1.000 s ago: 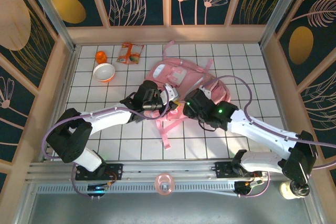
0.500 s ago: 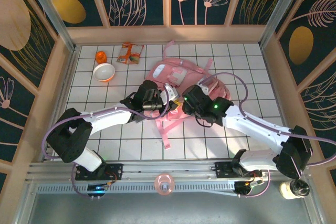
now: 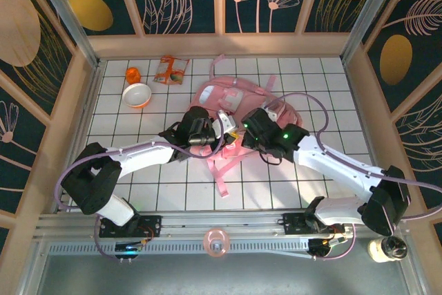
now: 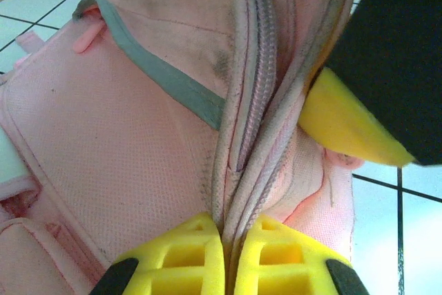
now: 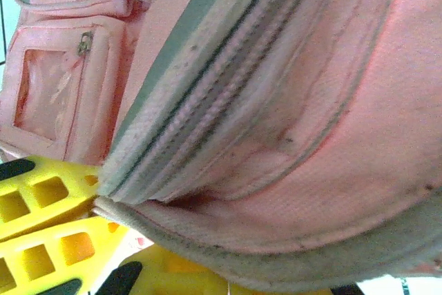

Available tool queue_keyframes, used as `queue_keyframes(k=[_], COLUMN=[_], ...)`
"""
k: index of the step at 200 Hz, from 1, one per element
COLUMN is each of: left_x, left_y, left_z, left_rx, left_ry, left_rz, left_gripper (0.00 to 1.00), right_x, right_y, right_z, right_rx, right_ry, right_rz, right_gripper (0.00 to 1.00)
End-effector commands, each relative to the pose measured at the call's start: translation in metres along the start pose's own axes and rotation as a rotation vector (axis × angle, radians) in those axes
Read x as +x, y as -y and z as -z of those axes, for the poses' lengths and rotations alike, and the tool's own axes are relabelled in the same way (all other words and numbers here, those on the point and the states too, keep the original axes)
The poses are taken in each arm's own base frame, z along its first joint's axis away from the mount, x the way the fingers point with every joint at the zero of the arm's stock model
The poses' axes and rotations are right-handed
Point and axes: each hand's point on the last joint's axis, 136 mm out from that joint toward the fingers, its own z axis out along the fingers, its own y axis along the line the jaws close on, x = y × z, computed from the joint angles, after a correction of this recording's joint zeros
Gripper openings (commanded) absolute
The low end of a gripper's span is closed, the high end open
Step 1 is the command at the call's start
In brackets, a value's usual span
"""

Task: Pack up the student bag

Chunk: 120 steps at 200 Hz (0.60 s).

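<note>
The student bag point(image 3: 235, 98), a soft pink backpack, lies at the middle of the tiled table with its straps trailing toward me. My left gripper point(image 3: 222, 129) is shut on the bag's zipped edge; in the left wrist view the folded fabric and zipper point(image 4: 245, 101) are pinched between the yellow fingers point(image 4: 229, 240). My right gripper point(image 3: 243, 129) sits right beside it, shut on the same rim. In the right wrist view the bag's rim point(image 5: 311, 101) drapes over its yellow jaws point(image 5: 207, 284), which are mostly hidden. The opening shows as a thin dark slit.
An orange-and-white bowl point(image 3: 137, 94), a small orange cup point(image 3: 132, 74) and a snack packet point(image 3: 170, 70) lie at the back left. A pink strap point(image 3: 219, 170) trails toward the near edge. Wooden walls enclose the table.
My right gripper has moved slightly sideways to the bag's rim beside the left gripper, and its jaws have closed there. The left gripper has held still.
</note>
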Motion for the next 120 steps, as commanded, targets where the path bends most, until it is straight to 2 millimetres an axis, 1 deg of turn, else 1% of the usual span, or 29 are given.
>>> queue_keyframes(k=[1, 25, 49, 66, 80, 94, 105, 120], left_x=[-0.008, -0.006, -0.006, -0.005, -0.006, -0.009, -0.012, -0.016], left_y=[-0.006, -0.007, -0.009, -0.008, -0.007, -0.003, 0.000, 0.003], left_z=[0.008, 0.008, 0.009, 0.010, 0.011, 0.011, 0.013, 0.014], left_rx=[-0.023, -0.033, -0.041, -0.039, -0.034, -0.011, 0.003, 0.022], left_ry=[0.007, -0.003, -0.004, -0.008, -0.009, 0.001, 0.012, 0.025], left_rz=[-0.023, -0.031, -0.034, -0.046, -0.055, -0.062, -0.064, -0.060], left_gripper=[0.00, 0.00, 0.00, 0.00, 0.00, 0.00, 0.00, 0.00], right_x=[-0.019, -0.019, -0.023, -0.026, -0.027, -0.026, -0.024, -0.023], right_y=[0.060, 0.077, 0.094, 0.100, 0.095, 0.084, 0.077, 0.070], right_z=[0.014, 0.013, 0.019, 0.022, 0.020, 0.014, 0.009, 0.000], right_rx=[0.204, 0.222, 0.273, 0.276, 0.232, 0.165, 0.121, 0.084], right_ry=[0.058, 0.024, 0.007, 0.001, -0.011, -0.023, -0.029, -0.030], right_rz=[-0.001, 0.000, 0.008, 0.015, 0.043, 0.068, 0.079, 0.097], right_gripper=[0.00, 0.00, 0.00, 0.00, 0.00, 0.00, 0.07, 0.13])
